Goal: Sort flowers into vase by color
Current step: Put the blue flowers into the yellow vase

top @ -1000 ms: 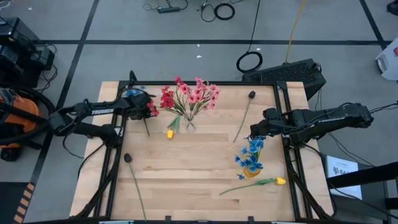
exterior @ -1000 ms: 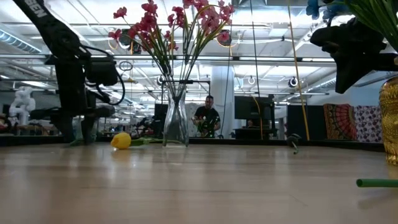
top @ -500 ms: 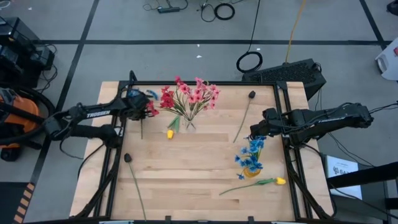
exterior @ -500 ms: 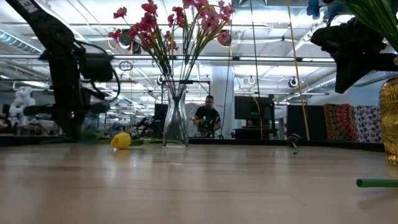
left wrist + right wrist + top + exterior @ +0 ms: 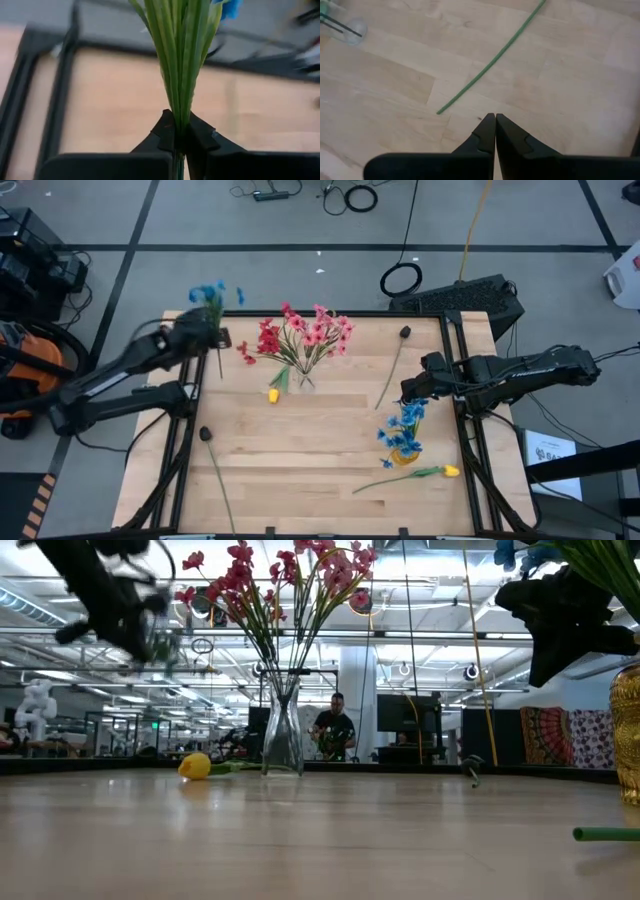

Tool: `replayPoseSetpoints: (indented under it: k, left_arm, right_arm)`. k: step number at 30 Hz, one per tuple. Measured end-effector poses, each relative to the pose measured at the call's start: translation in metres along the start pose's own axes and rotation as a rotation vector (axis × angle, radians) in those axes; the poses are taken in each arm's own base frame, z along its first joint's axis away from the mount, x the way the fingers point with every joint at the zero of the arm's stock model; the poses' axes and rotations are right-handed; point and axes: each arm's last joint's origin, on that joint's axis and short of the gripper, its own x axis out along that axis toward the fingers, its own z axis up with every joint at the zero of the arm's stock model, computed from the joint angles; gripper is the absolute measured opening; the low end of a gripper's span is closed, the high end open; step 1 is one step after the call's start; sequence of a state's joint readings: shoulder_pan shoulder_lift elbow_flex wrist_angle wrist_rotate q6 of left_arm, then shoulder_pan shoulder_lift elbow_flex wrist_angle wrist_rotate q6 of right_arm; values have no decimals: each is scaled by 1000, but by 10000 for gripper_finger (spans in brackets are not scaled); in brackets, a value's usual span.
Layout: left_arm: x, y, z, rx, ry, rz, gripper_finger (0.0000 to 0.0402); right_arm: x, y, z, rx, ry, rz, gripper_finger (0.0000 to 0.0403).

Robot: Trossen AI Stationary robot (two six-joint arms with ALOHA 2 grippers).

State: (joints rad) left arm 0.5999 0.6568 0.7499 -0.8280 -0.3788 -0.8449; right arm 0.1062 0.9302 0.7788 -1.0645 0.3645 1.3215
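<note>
- The left end effector (image 5: 207, 332) is clamped on the green stems of a blue flower cluster (image 5: 208, 293), raised above the table's (image 5: 320, 460) far-left corner; in its wrist view the stems (image 5: 178, 60) rise from between the pinched fingers (image 5: 165, 131).
- In the low view this end effector (image 5: 150, 625) hangs high in the air, clear of the tabletop.
- The right end effector (image 5: 408, 390) has its fingers (image 5: 484, 131) pressed together with nothing between them, and sits over the table's right side just above the gold vase.
- A clear glass vase (image 5: 283, 740) near the far middle of the table holds red and pink flowers (image 5: 303, 335).
- A yellow bud (image 5: 273, 394) lies on the table just beside that vase.
- The gold vase (image 5: 403, 456) on the right side holds blue flowers (image 5: 403, 430).
- A second yellow bud (image 5: 451, 471) on a green stem lies near the gold vase.
- One dark bud on a long stem (image 5: 404, 333) lies toward the far right; another (image 5: 205, 434) lies near the left front.
- A person (image 5: 331, 730) sits in the room beyond the table.
</note>
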Motion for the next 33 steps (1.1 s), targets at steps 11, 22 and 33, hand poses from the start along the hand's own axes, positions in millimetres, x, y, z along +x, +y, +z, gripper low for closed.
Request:
replayPoseSetpoints:
  k: [11,22,33]
  left_arm:
    - [-81,-29,44,79,-344,-610,17]
    - [-99,-116,34,180,-466,-1229,17]
    - [-86,-219,-8,301,-416,-1329,17]
  right_arm:
    - [0,0,0,1,-1,0,4]
    - [0,0,0,-24,-4,-2,4]
    - [-9,-3,3,-152,-19,42,4]
